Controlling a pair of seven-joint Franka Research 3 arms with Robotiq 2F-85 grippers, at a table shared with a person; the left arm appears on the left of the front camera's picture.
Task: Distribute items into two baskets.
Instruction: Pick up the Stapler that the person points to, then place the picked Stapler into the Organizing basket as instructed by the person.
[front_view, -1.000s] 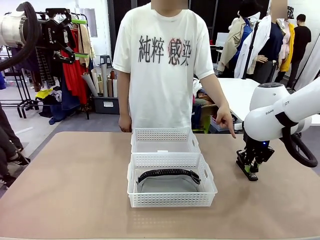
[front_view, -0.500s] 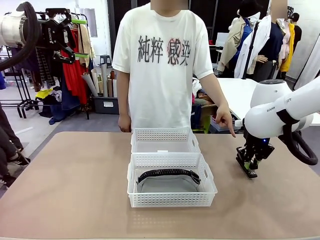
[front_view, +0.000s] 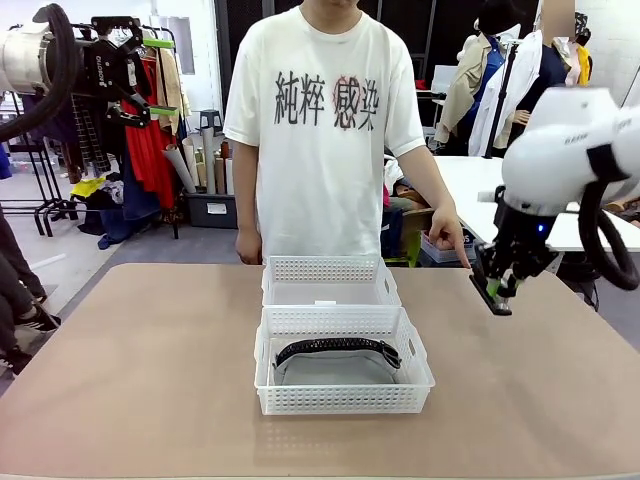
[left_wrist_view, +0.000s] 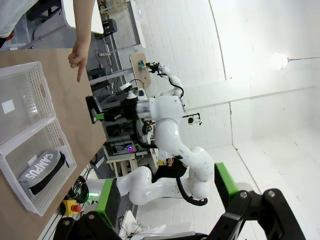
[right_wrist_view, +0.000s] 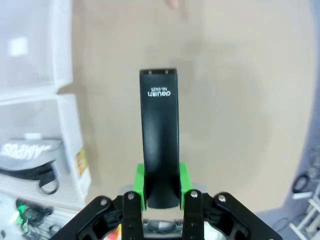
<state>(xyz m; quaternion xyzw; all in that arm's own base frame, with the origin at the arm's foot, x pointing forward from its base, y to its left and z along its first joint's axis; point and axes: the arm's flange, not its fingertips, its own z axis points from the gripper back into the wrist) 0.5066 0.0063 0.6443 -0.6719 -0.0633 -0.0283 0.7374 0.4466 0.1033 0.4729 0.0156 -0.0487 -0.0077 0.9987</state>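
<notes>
Green pads of your right gripper (right_wrist_view: 160, 194) clamp the black stapler (right_wrist_view: 160, 140). The wrist view gives you its white print; the front view shows it hanging above the right of the table (front_view: 150, 350). Grey pouch (front_view: 335, 362) lies in the near basket (front_view: 340, 402), the far basket (front_view: 330, 268) just behind. Left gripper (front_view: 135, 75) is raised high, jaws wide apart, holding nothing.

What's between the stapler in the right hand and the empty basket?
Just bare table, per the right wrist and front views; the person's pointing finger hangs near the far edge.
</notes>
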